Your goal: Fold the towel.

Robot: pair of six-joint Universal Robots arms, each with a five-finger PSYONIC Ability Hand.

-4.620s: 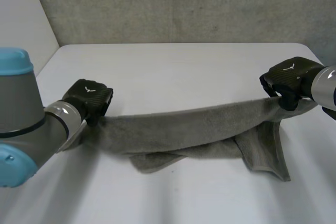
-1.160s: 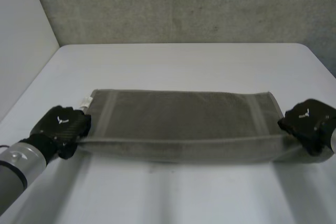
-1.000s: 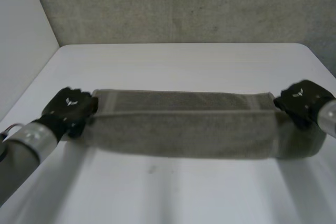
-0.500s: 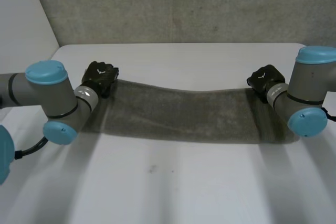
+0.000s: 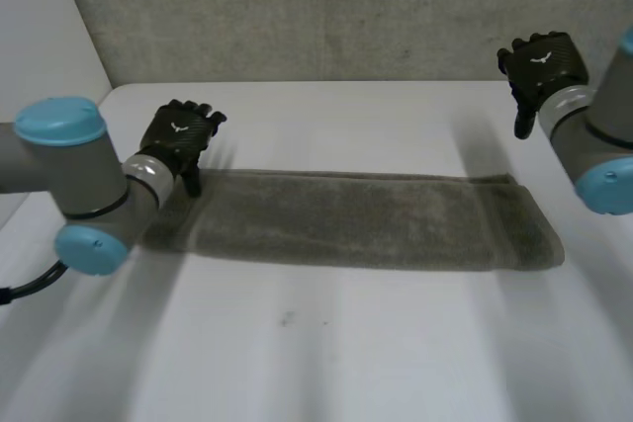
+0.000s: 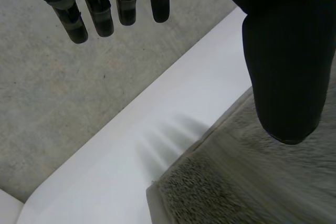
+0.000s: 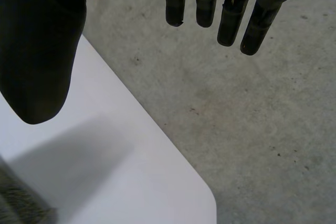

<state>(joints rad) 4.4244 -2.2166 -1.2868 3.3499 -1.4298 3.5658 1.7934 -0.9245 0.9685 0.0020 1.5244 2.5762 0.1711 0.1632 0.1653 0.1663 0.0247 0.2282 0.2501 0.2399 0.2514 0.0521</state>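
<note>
Both hands had released towel [image 5: 356, 219] since half-second earlier.
Left hand [image 5: 180, 135] hovered at towel's left end, fingers straight, thumb apart, holding nothing.
Right hand [image 5: 541, 61] was raised well clear, fingers spread, empty.
Towel lay flat on table [image 5: 326, 343] as long doubled strip.
Judged: lengthwise fold done, crosswise fold outstanding.
Containers: none noted.

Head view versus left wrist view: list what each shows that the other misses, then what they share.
The head view adds the right hand, open and raised off the table, and the towel's whole folded length. The left wrist view adds the left hand's palm side: straight fingers, thumb over the towel's end. Both share towel, left hand, table.
</note>
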